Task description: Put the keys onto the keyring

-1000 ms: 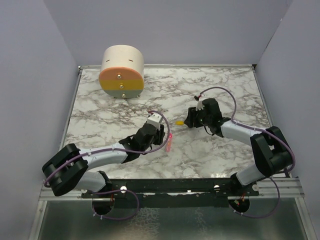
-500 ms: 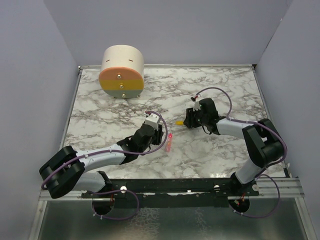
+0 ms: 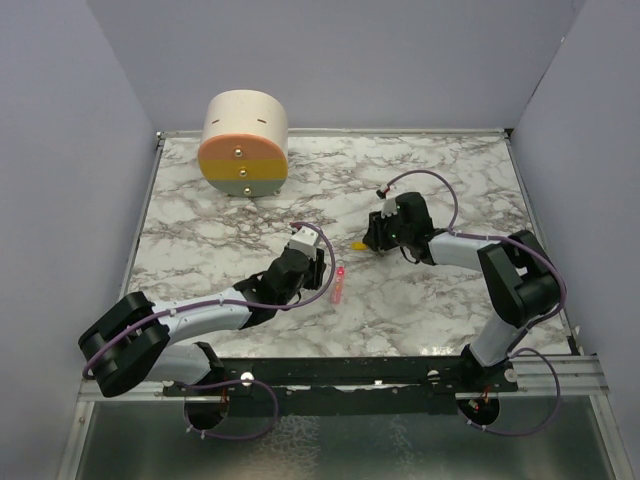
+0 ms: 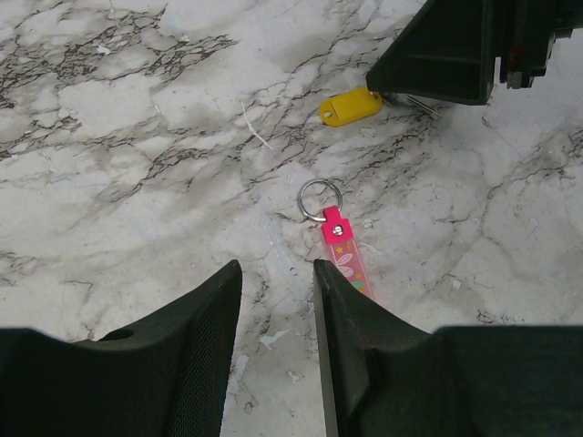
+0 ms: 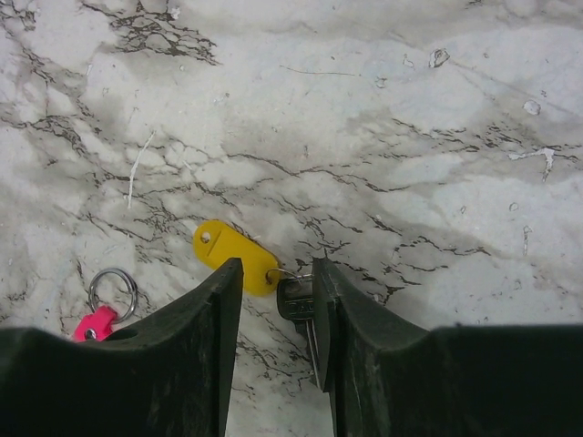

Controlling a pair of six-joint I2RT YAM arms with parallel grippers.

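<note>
Left fingers (image 4: pixel 196 346) hang narrowly parted and empty, just short of the pink keyring (image 4: pixel 344 250) lying flat on the marble surface (image 4: pixel 137 137). Beyond, right fingers (image 5: pixel 196 355) straddle the yellow-tagged keys (image 5: pixel 232 255); I cannot tell whether they are gripping. Nothing is threaded yet.

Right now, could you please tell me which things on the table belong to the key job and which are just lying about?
Part of the job: the keys, yellow tag and all, straddled by the open right gripper; the keyring, a pink strap with a metal ring, ahead of the left gripper.
Just lying about: the cream-and-orange cylinder at the table's far left.
</note>
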